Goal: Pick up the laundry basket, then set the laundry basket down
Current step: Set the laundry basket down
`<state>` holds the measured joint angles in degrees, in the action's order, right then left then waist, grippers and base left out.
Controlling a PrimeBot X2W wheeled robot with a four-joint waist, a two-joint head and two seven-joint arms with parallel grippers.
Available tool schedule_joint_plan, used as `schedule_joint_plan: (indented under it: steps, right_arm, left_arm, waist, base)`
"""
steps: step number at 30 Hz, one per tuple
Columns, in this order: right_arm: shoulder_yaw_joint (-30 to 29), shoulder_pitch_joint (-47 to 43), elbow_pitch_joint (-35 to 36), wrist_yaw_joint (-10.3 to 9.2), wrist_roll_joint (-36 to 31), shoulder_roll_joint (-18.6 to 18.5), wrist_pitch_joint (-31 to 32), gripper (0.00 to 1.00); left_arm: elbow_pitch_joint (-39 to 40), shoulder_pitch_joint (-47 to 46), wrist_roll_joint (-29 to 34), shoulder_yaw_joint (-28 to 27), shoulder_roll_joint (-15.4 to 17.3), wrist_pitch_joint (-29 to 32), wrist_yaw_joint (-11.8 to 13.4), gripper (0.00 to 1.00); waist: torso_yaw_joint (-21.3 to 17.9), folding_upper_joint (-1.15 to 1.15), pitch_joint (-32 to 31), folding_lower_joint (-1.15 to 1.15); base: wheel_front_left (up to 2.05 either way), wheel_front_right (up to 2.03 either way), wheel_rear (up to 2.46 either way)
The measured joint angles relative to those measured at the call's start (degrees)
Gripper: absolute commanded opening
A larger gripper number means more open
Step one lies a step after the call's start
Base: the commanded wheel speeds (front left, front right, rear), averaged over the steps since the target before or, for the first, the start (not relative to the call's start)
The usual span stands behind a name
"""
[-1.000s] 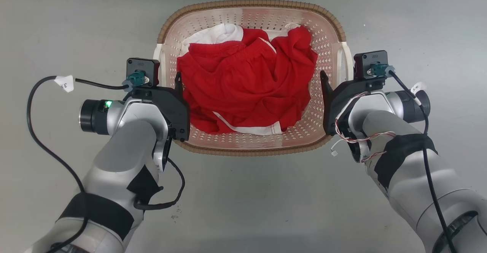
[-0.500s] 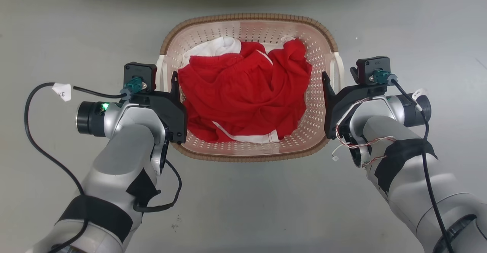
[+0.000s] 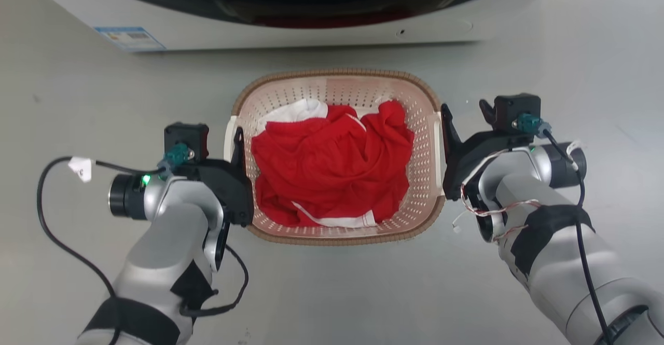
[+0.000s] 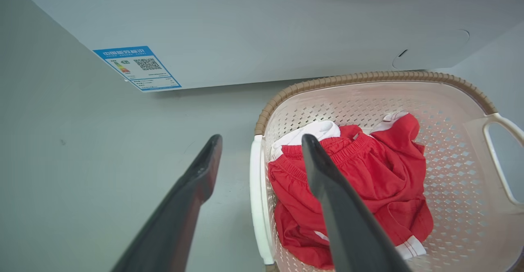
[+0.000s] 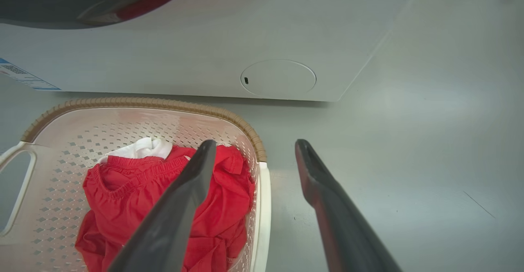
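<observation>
Left pincer: at mid-left of the head view; fingers apart, one outside the basket wall and one inside, clamped on nothing that I can see.
Left handle: white bar running up between those two fingers.
Laundry basket: centre of the head view, between my two arms and just below the washing machine. It rests on the grey floor.
Red clothes: heaped inside, with a white piece at the upper left of the pile.
Right handle: white bar lying between my other pair of fingers.
Right pincer: at mid-right of the head view; fingers apart, astride the handle.
Just changed: a second ago the top of the head view was bare floor; now the washer's front fills it. The whole picture has shifted, so my head moved. The basket keeps its place between my pincers.
Meaning: I judge the basket is already set down and let go, since neither handle is pinched and my open pincers are rising.
</observation>
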<state>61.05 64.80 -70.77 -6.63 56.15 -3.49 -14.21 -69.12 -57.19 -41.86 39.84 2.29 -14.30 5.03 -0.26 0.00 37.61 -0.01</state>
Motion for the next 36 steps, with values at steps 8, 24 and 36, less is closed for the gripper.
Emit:
schedule_joint_plan:
  steps: [8,24,36]
  right_arm:
    - [-2.6,-5.1,1.6,1.10,1.1,0.0,-0.1,1.00]
    - [-8.7,-18.7,10.6,1.00,-0.8,-0.2,-0.1,1.00]
    - [-14.5,-30.4,19.6,0.02,-5.6,-2.5,-0.1,1.00]
  left_arm:
    - [2.9,5.8,0.0,-1.6,1.4,0.0,0.0,1.00]
    - [13.8,20.3,3.0,-5.2,3.6,0.0,0.8,1.00]
    - [24.0,33.3,7.2,-8.0,5.4,0.0,1.6,1.00]
  waist:
    - [-0.1,0.00,-6.2,0.00]
    - [-0.4,0.00,-19.5,0.00]
    - [0.0,-0.01,-28.2,0.00]
  base:
    - [0.00,0.00,0.00]
    - [0.00,0.00,0.00]
    - [0.00,0.00,0.00]
